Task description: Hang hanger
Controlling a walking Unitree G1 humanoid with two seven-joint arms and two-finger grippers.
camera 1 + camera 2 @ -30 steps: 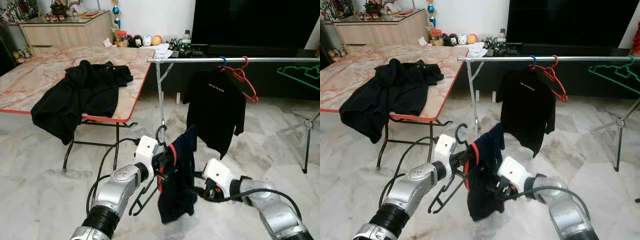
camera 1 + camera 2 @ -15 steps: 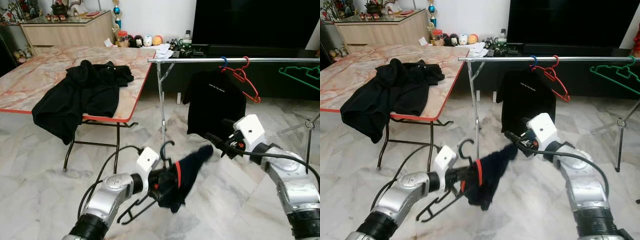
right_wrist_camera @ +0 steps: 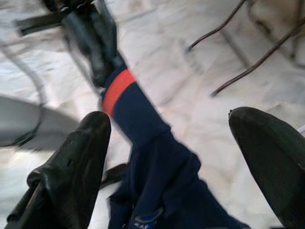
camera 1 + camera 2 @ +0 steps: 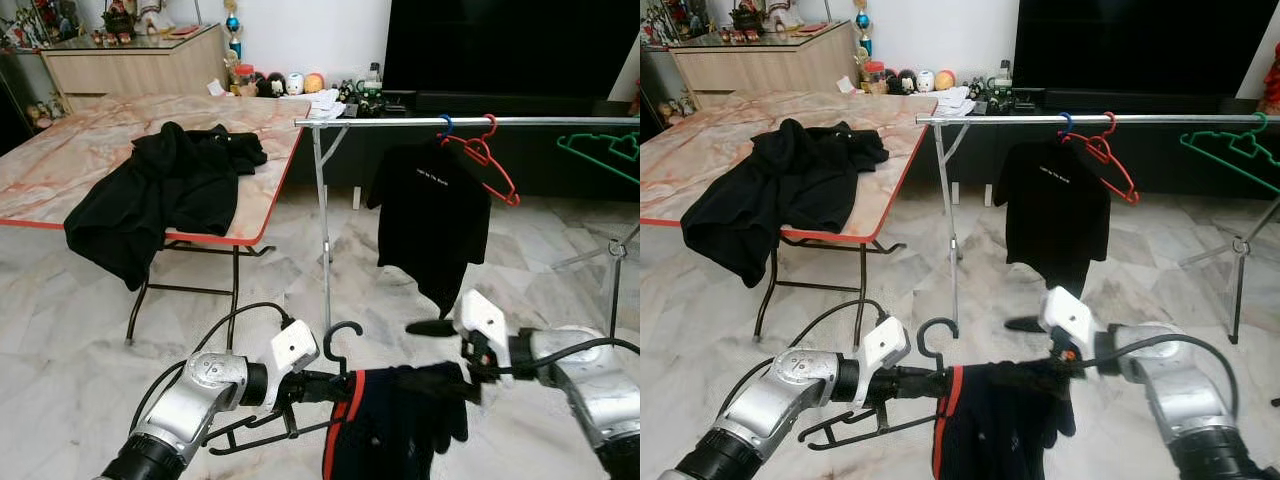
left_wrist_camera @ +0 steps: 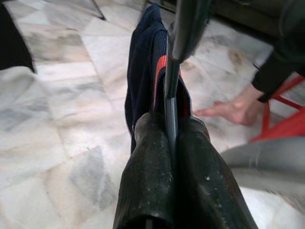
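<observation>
- The marble-topped table (image 4: 60,160) is carrying a heap of black clothing (image 4: 160,195), draped over its front edge; it is waiting well apart from the work.
- The left gripper (image 4: 318,385) is clenching the black hanger (image 4: 300,415) near its neck, with the fingers (image 5: 152,176) pinched tight on the bar in the left wrist view. The hook (image 4: 340,335) is pointing up, low over the floor and just in front of the rail's upright.
- The navy garment (image 4: 400,430) with a red collar band is hanging from the hanger, bunched rather than spread.
- The right gripper (image 3: 171,157) is standing released, with its jaws wide on either side of the garment's shoulder.
- To do this step well, I judge the cloth should be seated evenly over both hanger arms before lifting, with the hook kept upright.
- The rail (image 4: 470,121) is holding a black T-shirt (image 4: 430,230), a red hanger (image 4: 490,155) and a green hanger (image 4: 600,150); the free stretch left of the shirt looks the best spot.
</observation>
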